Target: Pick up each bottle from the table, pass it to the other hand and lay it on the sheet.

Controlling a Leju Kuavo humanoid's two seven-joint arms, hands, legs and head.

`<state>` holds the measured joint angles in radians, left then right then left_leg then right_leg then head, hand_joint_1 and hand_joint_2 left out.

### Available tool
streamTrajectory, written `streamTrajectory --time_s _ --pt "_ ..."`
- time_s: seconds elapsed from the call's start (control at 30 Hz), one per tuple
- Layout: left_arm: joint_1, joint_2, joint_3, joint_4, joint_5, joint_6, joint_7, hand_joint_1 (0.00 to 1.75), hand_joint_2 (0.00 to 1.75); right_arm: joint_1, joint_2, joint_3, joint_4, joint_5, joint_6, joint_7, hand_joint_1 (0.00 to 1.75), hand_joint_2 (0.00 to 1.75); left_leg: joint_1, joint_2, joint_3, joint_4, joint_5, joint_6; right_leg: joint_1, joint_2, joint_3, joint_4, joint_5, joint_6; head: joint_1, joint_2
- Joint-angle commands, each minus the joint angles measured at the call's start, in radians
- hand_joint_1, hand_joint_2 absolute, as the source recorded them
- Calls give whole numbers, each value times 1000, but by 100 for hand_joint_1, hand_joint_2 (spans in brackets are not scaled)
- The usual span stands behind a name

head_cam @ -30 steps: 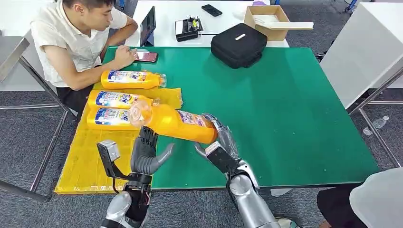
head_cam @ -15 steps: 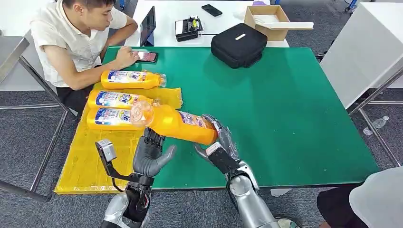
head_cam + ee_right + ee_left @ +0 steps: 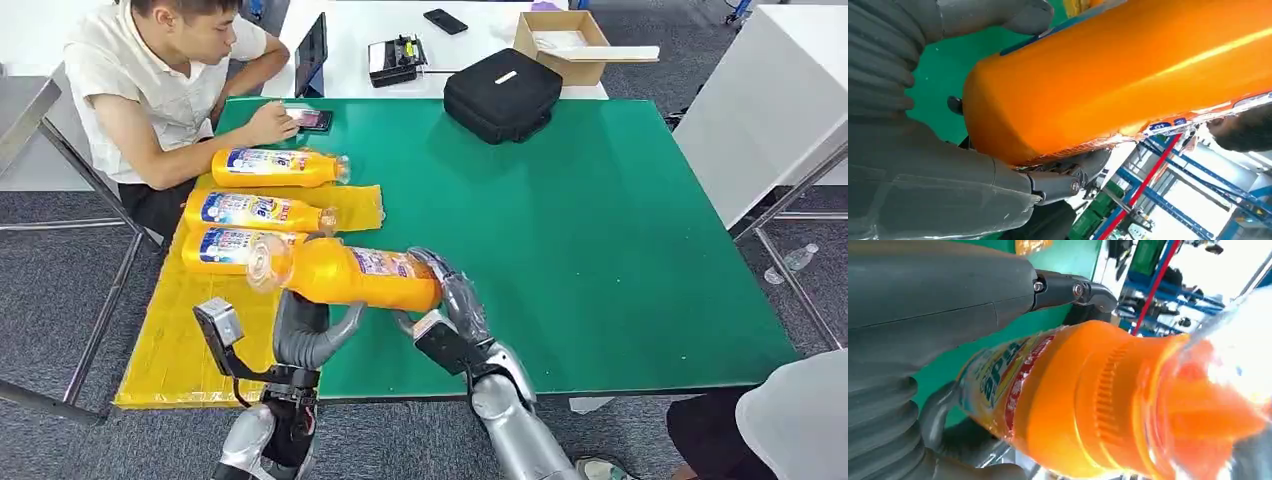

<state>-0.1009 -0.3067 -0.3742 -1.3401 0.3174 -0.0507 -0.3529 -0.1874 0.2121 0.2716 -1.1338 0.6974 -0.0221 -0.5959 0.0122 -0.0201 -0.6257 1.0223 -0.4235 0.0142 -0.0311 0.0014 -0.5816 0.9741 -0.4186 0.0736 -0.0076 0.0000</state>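
step: mid hand-off, the bottle point(image 3: 345, 274) hangs over the green table by the yellow sheet point(image 3: 180, 340)
right robot hand point(image 3: 450, 310): wrapped around the bottle's base
left robot hand point(image 3: 300, 330): fingers spread under the neck end, not gripping yet
next: probably the left closes before the right lets go
look: orange, label, lying sideways; three more already on the sheet
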Motion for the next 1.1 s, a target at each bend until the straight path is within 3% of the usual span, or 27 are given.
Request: streamTrajectory --time_s 0.03,0.7,0.73,0.77,0.8,0.87,1.1 --pt "-34 -42 -40 68 29 5 -1 0 175 -31 11 38 95 -28 10 -5 175 175 1 0 2 0 -1 0 1 -1 3 -1 -1 -3 0 0" --pt "-28 -42 -38 30 103 -37 1 0 175 -44 22 38 156 -61 19 -14 175 175 1 1 2 0 -1 0 1 -1 2 0 -1 -3 0 0" --pt "-28 -42 -38 27 133 -52 13 9 175 -46 24 36 165 -65 20 -17 175 175 1 1 2 0 -1 0 1 -1 3 -1 -1 -3 0 0" --pt "-28 -42 -36 25 153 -61 21 124 175 -49 25 36 175 -68 23 -21 175 175 1 1 2 0 -1 0 2 -1 3 0 -1 -3 0 0" --pt "-26 -41 -30 17 170 -75 23 154 175 -58 31 36 205 -76 23 -32 175 175 0 1 2 0 -1 0 1 0 2 0 -1 -3 0 0" --pt "-27 -42 -29 5 170 -77 16 175 175 -61 36 39 220 -77 21 -38 175 175 1 2 3 0 -1 0 1 0 3 0 -1 -3 0 0" --pt "-21 -42 -31 -14 177 -70 2 175 175 -56 35 45 250 -93 28 -44 175 175 1 1 1 0 -1 0 1 -1 2 0 -1 -3 0 0"
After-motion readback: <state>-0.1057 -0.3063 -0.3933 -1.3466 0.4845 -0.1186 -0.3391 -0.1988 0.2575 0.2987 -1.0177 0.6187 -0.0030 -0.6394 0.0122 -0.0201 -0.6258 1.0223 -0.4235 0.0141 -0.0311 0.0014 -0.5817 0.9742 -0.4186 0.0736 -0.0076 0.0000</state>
